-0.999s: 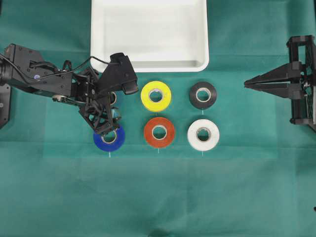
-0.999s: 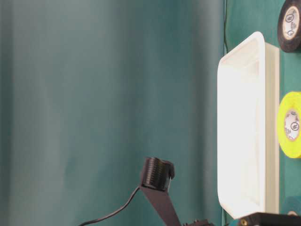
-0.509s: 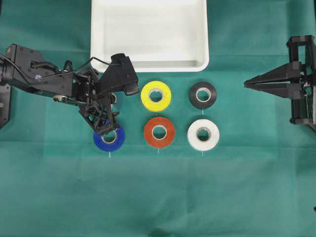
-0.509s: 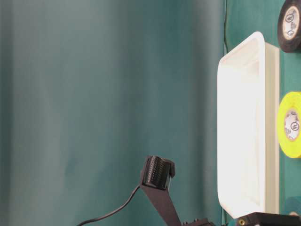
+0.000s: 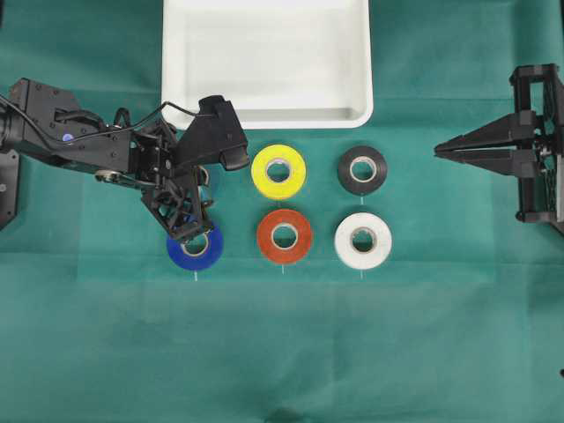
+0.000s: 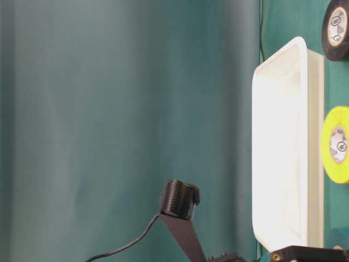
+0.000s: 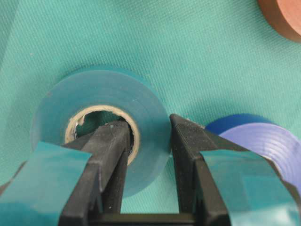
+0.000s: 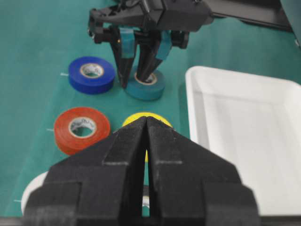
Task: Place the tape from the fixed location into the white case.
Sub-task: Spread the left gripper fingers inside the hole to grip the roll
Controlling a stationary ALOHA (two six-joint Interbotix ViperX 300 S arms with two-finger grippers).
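Observation:
The teal tape [image 7: 94, 94] lies flat on the green cloth in front of the white case [image 5: 264, 115]. In the overhead view it is almost wholly hidden under my left gripper [image 5: 192, 196]. My left gripper [image 7: 148, 125] straddles the roll's wall: one finger is inside the pale core and the other is against the outer side. It is shut on that wall. The right wrist view shows the tape [image 8: 153, 89] resting on the cloth with the fingers down on it. My right gripper [image 5: 438, 151] is shut and empty, far to the right.
The royal-blue roll [image 5: 198, 254] lies close beside the left gripper's outer finger. The yellow [image 5: 278, 171], black [image 5: 362, 170], red [image 5: 284, 236] and white [image 5: 363, 241] rolls lie in two rows in front of the case. The case holds nothing.
The left wrist has shifted very slightly over the teal tape. The rolls and the right arm have not moved.

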